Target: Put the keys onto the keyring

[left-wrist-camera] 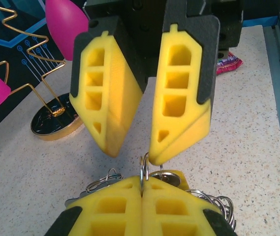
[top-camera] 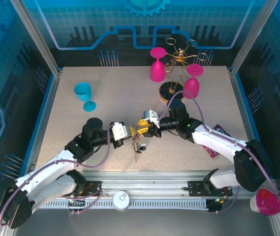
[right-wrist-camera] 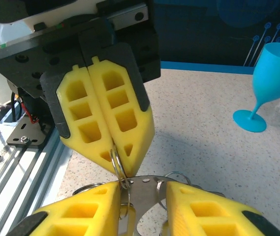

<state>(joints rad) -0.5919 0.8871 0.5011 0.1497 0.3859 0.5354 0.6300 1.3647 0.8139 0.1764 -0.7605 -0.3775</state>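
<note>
Plenty of bare table (top-camera: 105, 105) all round the middle. There the left gripper (left-wrist-camera: 142, 199) pinches tight on a thin silvery ring (left-wrist-camera: 143, 169) above the bunched keys (top-camera: 138, 143). The right gripper (left-wrist-camera: 132, 155) has its jaws apart, just beside it.

rings (left-wrist-camera: 143, 169): shiny metal; left claw pads (left-wrist-camera: 112, 206): matt yellow plastic; table (top-camera: 110, 98): matt, speckled

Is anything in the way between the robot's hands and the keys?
No, nothing visible is. The left gripper is shut on a small metal ring in the bunch of keys, and the open right gripper sits right at that bunch too.
</note>
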